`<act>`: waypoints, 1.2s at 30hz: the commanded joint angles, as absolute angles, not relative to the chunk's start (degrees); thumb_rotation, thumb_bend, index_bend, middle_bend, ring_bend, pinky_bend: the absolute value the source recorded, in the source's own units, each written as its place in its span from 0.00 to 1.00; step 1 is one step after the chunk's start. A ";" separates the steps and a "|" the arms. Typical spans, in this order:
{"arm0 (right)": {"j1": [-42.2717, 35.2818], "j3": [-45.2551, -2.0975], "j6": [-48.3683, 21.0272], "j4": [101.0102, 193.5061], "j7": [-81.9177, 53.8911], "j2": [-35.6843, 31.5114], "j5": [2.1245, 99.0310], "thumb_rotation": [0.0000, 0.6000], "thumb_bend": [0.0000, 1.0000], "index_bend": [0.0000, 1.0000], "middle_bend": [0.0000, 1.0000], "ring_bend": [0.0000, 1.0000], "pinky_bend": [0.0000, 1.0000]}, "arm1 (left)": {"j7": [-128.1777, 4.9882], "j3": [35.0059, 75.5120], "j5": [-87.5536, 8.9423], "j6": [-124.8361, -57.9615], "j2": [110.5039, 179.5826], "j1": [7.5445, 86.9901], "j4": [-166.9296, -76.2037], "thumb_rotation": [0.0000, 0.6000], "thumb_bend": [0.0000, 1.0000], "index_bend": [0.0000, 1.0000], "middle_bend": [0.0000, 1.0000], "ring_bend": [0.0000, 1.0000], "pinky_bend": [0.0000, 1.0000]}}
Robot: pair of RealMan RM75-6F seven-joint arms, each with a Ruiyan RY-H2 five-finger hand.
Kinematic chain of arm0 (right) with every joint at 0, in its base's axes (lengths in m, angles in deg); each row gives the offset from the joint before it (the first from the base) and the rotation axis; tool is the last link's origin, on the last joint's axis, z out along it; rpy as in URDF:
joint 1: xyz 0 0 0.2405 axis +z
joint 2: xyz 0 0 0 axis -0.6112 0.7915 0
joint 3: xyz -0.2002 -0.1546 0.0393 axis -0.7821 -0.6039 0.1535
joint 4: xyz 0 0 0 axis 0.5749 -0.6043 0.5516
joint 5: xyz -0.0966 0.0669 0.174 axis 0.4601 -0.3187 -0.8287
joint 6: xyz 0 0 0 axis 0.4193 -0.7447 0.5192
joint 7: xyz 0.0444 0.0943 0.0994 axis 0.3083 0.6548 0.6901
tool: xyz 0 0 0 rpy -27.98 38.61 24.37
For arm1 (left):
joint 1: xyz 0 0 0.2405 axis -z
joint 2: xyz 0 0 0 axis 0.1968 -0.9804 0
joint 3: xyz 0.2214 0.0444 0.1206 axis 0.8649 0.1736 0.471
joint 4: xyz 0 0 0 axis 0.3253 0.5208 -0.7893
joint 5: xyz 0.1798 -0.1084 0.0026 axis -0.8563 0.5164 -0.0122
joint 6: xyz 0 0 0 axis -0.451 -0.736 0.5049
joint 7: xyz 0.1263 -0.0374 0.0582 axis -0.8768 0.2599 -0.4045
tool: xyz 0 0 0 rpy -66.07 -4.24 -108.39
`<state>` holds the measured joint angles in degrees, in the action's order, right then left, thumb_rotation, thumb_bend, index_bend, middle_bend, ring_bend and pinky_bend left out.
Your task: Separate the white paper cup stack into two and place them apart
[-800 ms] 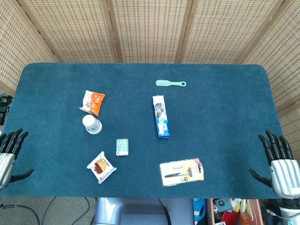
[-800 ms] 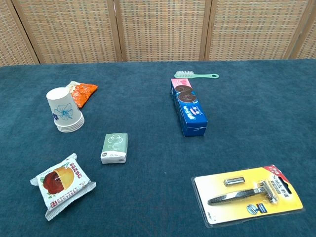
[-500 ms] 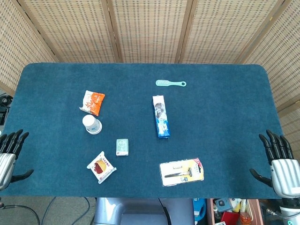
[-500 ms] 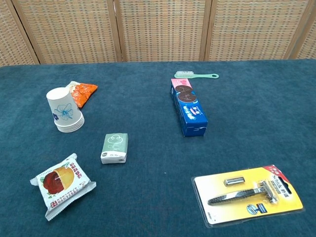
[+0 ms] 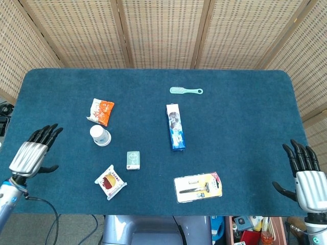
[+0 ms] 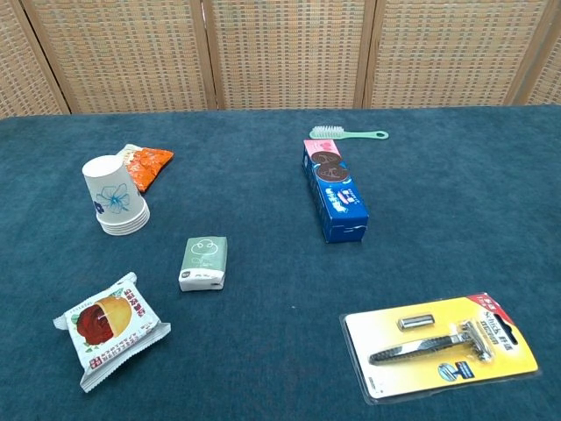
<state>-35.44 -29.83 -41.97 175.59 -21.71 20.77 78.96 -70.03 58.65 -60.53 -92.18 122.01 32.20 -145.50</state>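
A single white paper cup stack is seen at the left of the chest view, upside down, printed with a blue flower, several rims layered at its base. It stands on the blue tabletop just beside one orange snack packet. One left robot hand and one right robot hand are shown with fingers spread, holding nothing, at opposite lower frame edges.
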 commanded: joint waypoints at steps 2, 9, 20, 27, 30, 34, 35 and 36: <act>-35.28 -29.95 -41.29 175.83 -22.77 20.60 78.70 1.00 0.00 0.00 0.00 0.00 0.00 | -67.51 56.72 -60.78 -84.13 128.17 39.44 -136.58 1.00 0.12 0.04 0.05 0.08 0.20; -34.84 -29.88 -39.61 175.84 -24.41 20.23 77.46 1.00 0.00 0.00 0.00 0.00 0.00 | -64.73 54.58 -59.64 -79.91 137.63 45.55 -126.11 1.00 0.12 0.10 0.10 0.11 0.23; -34.56 -29.63 -38.62 175.54 -24.78 19.99 76.35 1.00 0.00 0.00 0.00 0.00 0.00 | -66.72 54.04 -56.91 -76.42 141.84 49.48 -121.99 1.00 0.12 0.26 0.24 0.23 0.28; -34.55 -29.48 -38.41 175.45 -24.56 20.01 75.85 1.00 0.00 0.00 0.00 0.00 0.00 | -69.96 54.20 -55.68 -77.33 143.35 50.33 -120.87 1.00 0.14 0.39 0.38 0.33 0.37; -34.56 -29.40 -38.39 175.40 -24.30 20.10 75.73 1.00 0.00 0.00 0.00 0.00 0.00 | -71.67 54.31 -54.62 -77.55 143.81 50.44 -120.25 1.00 0.15 0.41 0.40 0.35 0.39; -34.56 -29.39 -38.37 175.50 -24.10 20.20 75.76 1.00 0.00 0.00 0.00 0.00 0.00 | -72.65 54.35 -53.50 -77.64 144.65 50.73 -119.78 1.00 0.16 0.44 0.43 0.38 0.42; -34.57 -29.38 -38.40 175.52 -24.09 20.20 75.77 1.00 0.00 0.00 0.00 0.00 0.00 | -72.87 54.38 -53.41 -77.73 144.78 50.76 -119.67 1.00 0.16 0.44 0.44 0.38 0.42; -34.59 -29.36 -38.45 175.54 -24.07 20.20 75.78 1.00 0.00 0.00 0.00 0.00 0.00 | -73.20 54.41 -53.25 -77.90 144.96 50.79 -119.54 1.00 0.17 0.44 0.44 0.39 0.42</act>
<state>-34.59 -29.36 -38.46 175.54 -24.07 20.21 75.78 -72.98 54.37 -53.40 -77.76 144.80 50.73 -119.67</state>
